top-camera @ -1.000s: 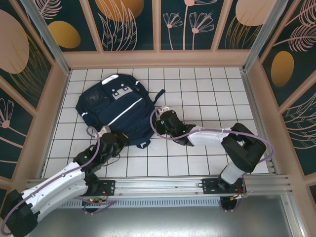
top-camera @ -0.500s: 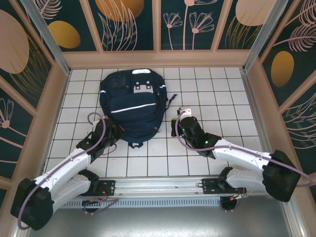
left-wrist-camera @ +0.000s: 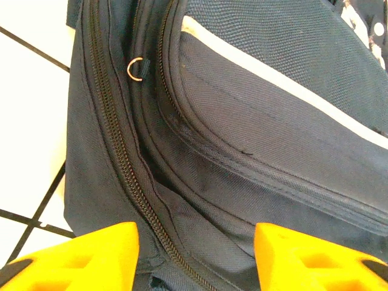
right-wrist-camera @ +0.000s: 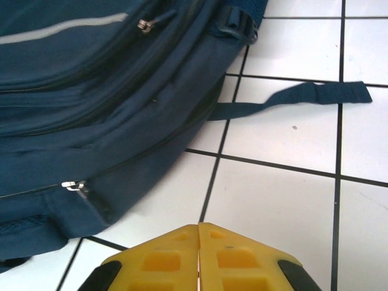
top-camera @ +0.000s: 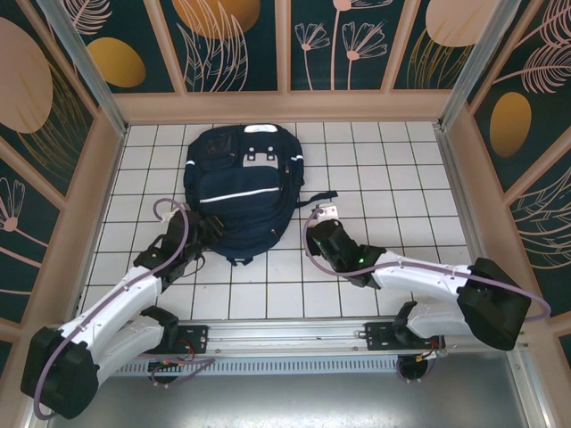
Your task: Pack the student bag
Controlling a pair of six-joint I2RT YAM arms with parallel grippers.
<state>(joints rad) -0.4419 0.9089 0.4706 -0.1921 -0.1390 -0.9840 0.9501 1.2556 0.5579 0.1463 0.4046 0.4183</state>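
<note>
Right gripper (right-wrist-camera: 199, 230) near backpack (top-camera: 236, 192)'s right side, fingers pressed together; left gripper (left-wrist-camera: 195, 245) at its lower-left, fingers spread.

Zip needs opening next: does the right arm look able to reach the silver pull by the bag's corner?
Probably yes: only bare tile lies between the right tool and that pull, though the tool is shut.

The student bag (top-camera: 243, 192) straighter than a second ago, right pincer (right-wrist-camera: 199, 233) now off it.
</note>
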